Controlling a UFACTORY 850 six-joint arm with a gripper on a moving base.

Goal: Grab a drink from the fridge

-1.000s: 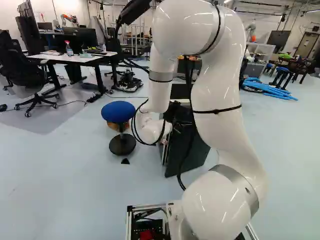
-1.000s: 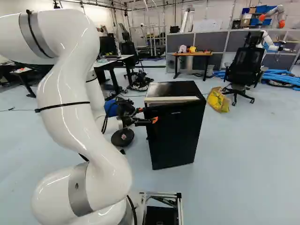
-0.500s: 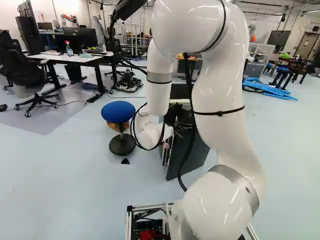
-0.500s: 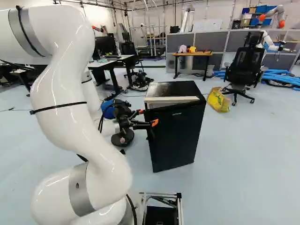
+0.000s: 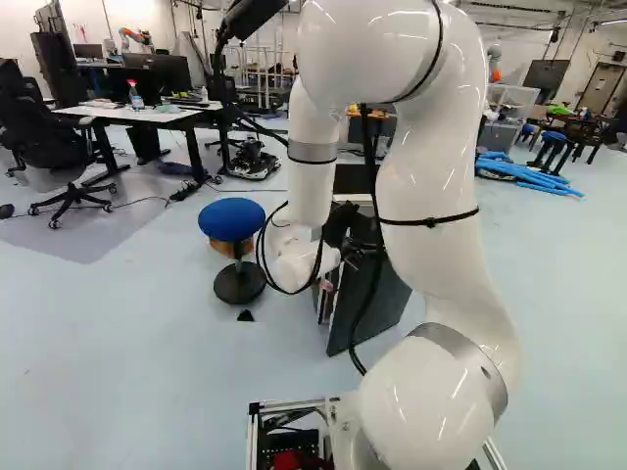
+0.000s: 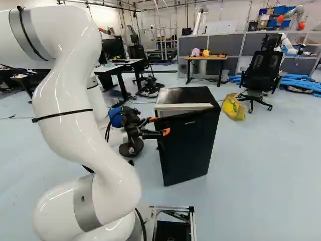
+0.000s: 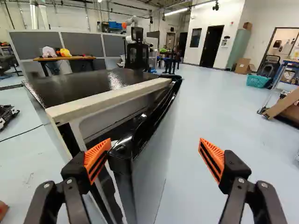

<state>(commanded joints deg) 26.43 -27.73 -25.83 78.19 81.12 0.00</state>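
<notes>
Opening the fridge [image 7: 88, 88] seems the step in hand: it stands ahead of the jaws, which are spread wide around its ajar door [image 7: 150, 179], one tip at the gap. No drink shows. Next, that tip should swing the door wider without slipping off.

fridge [image 6: 188, 145] 1 | yellow bag [image 6: 233, 107] 1 | teal basket [image 7: 257, 81] 1 | orange pads [image 7: 96, 158] 2

We see a blue floor [image 5: 118, 343], white walls [image 7: 229, 16], a blue stool [image 5: 231, 218], a black chair [image 6: 262, 70] and a brown table [image 6: 206, 57] by grey screens [image 6: 223, 44]. Lights [image 7: 176, 11] shine up high.
</notes>
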